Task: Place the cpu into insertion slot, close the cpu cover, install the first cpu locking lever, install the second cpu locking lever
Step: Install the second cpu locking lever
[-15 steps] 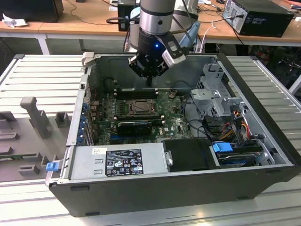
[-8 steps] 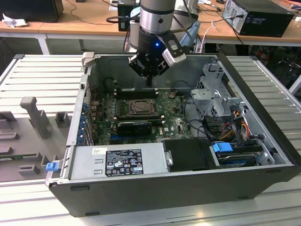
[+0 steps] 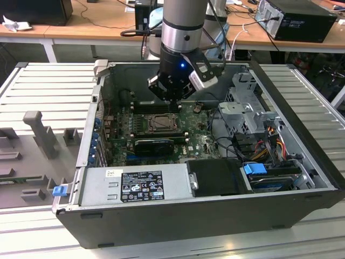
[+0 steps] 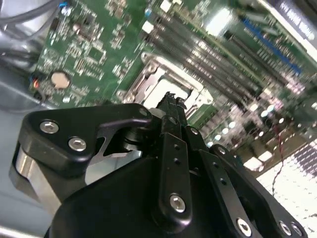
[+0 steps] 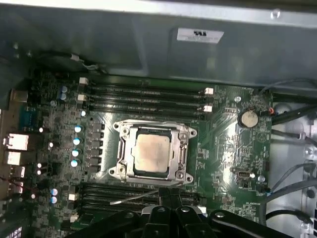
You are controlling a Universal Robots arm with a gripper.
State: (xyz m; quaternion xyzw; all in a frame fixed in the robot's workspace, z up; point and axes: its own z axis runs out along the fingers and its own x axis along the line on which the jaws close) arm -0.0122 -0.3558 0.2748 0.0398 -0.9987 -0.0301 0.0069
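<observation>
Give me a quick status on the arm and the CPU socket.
Gripper shut, empty, hovering at the socket's edge. Cpu seated in insertion slot, cpu cover down around it. One thin locking lever sticking out loose near the fingertips.

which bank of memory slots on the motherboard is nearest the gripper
The bank just beyond the cpu socket on the gripper's side; the fingertips sit right over it. The other bank lies across the socket, by the case wall.

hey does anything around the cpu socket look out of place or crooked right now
One thing: a thin silvery locking lever juts out at a slant beside the insertion slot, not tucked along its edge. The cpu sits square under the cpu cover. The gripper hovers nearby.
</observation>
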